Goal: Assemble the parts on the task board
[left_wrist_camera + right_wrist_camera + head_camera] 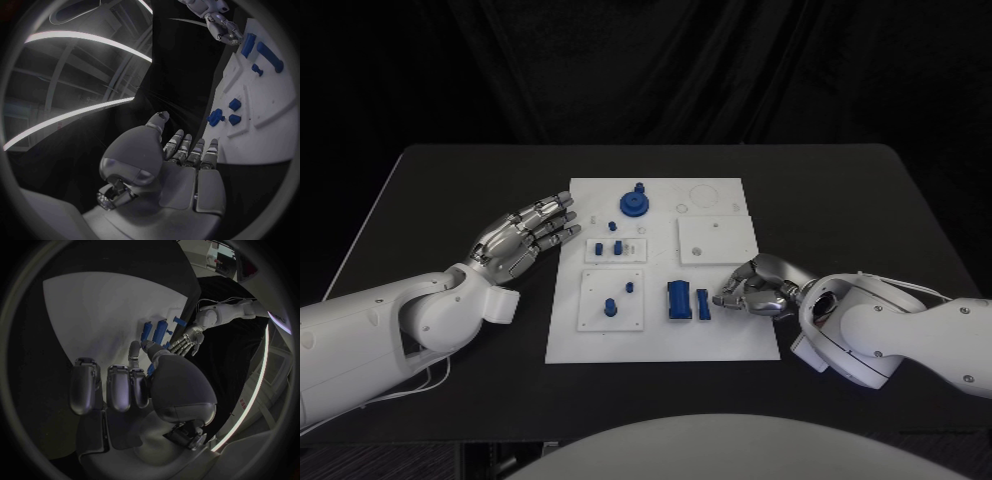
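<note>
Task board (661,340), a white plate, lies in the middle of the black tabletop (848,200) and carries several blue parts: a round part (633,204) near its far edge, small pegs (607,247) at mid-board, and an upright block (678,299) nearer the robot. Left robot hand (527,235) hovers at the board's left edge, fingers extended and apart, holding nothing. Right robot hand (756,286) rests over the board just beside the block, fingers curled; whether it grips a part cannot be told.
</note>
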{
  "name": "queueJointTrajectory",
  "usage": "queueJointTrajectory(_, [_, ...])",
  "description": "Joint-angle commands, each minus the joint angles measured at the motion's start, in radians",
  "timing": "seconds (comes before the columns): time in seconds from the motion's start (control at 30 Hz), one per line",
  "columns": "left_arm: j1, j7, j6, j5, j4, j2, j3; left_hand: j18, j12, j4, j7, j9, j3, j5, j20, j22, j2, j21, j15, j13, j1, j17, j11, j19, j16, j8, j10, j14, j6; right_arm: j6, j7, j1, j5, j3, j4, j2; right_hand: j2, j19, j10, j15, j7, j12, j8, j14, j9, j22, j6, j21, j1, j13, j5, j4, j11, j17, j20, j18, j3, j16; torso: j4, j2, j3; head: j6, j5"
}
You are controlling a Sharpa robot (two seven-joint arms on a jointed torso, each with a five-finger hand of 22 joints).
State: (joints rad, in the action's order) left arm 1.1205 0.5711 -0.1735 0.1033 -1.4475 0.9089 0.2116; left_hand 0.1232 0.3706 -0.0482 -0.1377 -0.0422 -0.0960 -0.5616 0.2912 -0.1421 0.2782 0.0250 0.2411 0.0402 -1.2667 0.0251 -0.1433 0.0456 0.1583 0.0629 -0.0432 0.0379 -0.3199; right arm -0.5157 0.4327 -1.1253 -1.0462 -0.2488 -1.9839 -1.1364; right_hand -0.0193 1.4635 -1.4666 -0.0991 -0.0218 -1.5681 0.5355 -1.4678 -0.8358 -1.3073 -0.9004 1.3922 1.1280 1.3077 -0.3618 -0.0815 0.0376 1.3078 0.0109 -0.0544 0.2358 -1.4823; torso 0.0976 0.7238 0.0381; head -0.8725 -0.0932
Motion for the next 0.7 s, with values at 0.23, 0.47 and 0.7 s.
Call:
queueJointTrajectory(0.23, [-0.002,0.009,-0.017,-0.001,0.000,-0.002,-0.001,-0.006,0.004,-0.003,-0.008,-0.001,0.006,-0.004,-0.003,0.001,0.000,0.005,0.001,0.002,0.007,0.001,0.005,0.005,0.004,0.005,0.002,-0.005,-0.002,0.047,0.017,0.001,-0.015,0.000,0.000,0.009,-0.009,0.046,-0.104,-0.009,0.000,-0.003,0.038,-0.063,-0.029,-0.205,0.019,0.004,-0.011,0.263,0.088,-0.010,0.010,0.018,-0.008,0.011,-0.034,-0.005,0.0027,0.001,-0.0006,0.000,-0.001])
queueJointTrajectory(0.47, [-0.002,0.009,-0.018,-0.001,0.000,-0.001,-0.001,-0.006,0.004,-0.003,-0.008,-0.001,0.006,-0.004,-0.003,0.001,0.000,0.005,0.001,0.002,0.007,0.001,0.005,0.005,0.004,0.005,0.002,-0.005,-0.002,0.088,0.033,0.001,-0.041,0.000,-0.001,0.014,-0.021,0.045,-0.104,-0.017,0.013,-0.003,0.156,-0.062,-0.133,-0.204,0.038,0.001,-0.004,0.263,0.194,-0.008,0.020,0.013,-0.013,0.010,-0.087,-0.003,0.0021,0.000,-0.0003,0.000,0.000])
queueJointTrajectory(0.7, [-0.003,0.008,-0.020,-0.001,0.001,-0.002,-0.001,-0.006,0.004,-0.003,-0.008,-0.001,0.006,-0.004,-0.003,0.001,0.000,0.005,0.001,0.002,0.007,0.001,0.005,0.005,0.004,0.005,0.002,-0.005,-0.002,0.106,0.037,0.002,-0.049,0.000,0.003,0.019,-0.020,0.045,-0.104,-0.019,0.016,-0.003,0.185,-0.061,-0.162,-0.204,0.050,0.000,-0.002,0.263,0.219,-0.010,0.023,0.010,-0.017,0.010,-0.103,-0.002,0.0019,-0.001,-0.0003,0.000,0.001])
